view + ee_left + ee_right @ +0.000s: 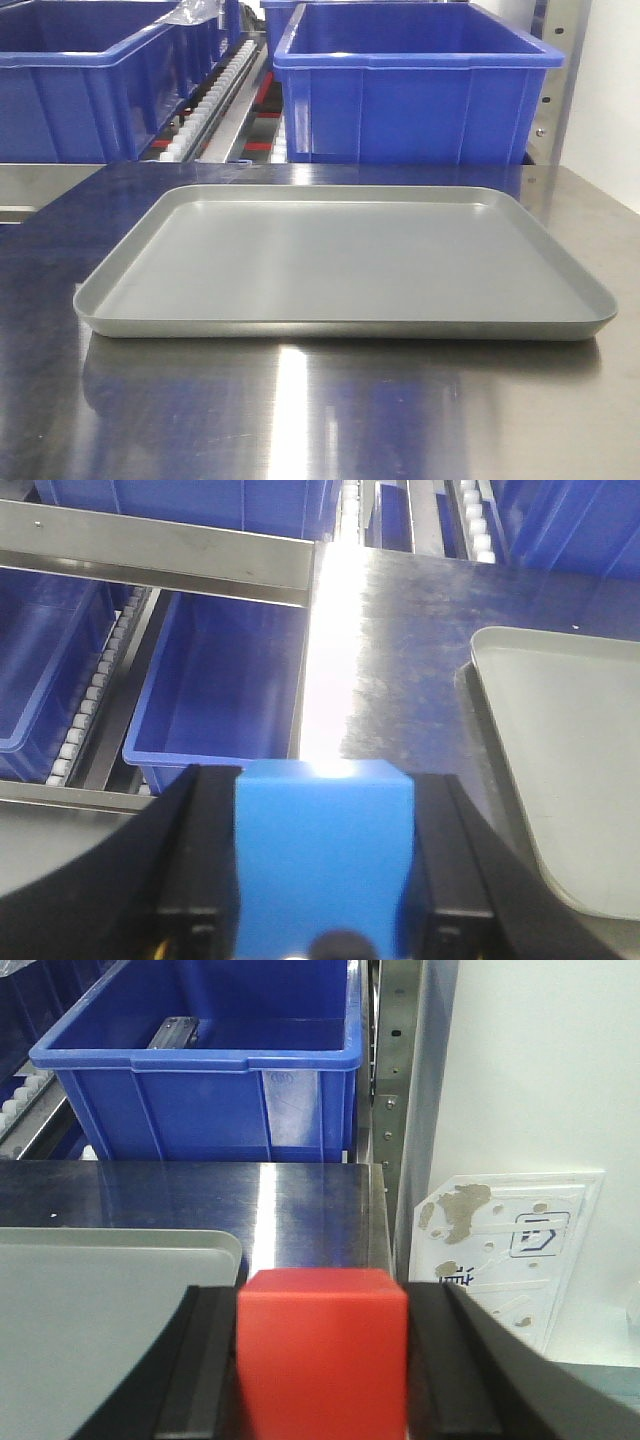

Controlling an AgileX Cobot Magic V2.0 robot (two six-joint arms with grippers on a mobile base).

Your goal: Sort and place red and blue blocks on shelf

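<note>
My left gripper (323,860) is shut on the blue block (323,850), a plain bright blue cube held between its black fingers (200,860), above the left edge of the steel tabletop (420,650). My right gripper (322,1360) is shut on the red block (322,1355), a plain red cube, above the table's right edge. The shelf shows as steel rails (150,550) with white roller tracks (90,710) and as an upright post (395,1090). Neither gripper nor block shows in the front view, where the shelf's roller track (215,95) lies between bins.
A shallow grey tray (345,265) lies on the tabletop; it also shows in the left wrist view (570,760) and the right wrist view (100,1300). Large blue bins (410,85) (225,680) (210,1070) sit on the shelf. A white wall with a worn label (510,1250) is at right.
</note>
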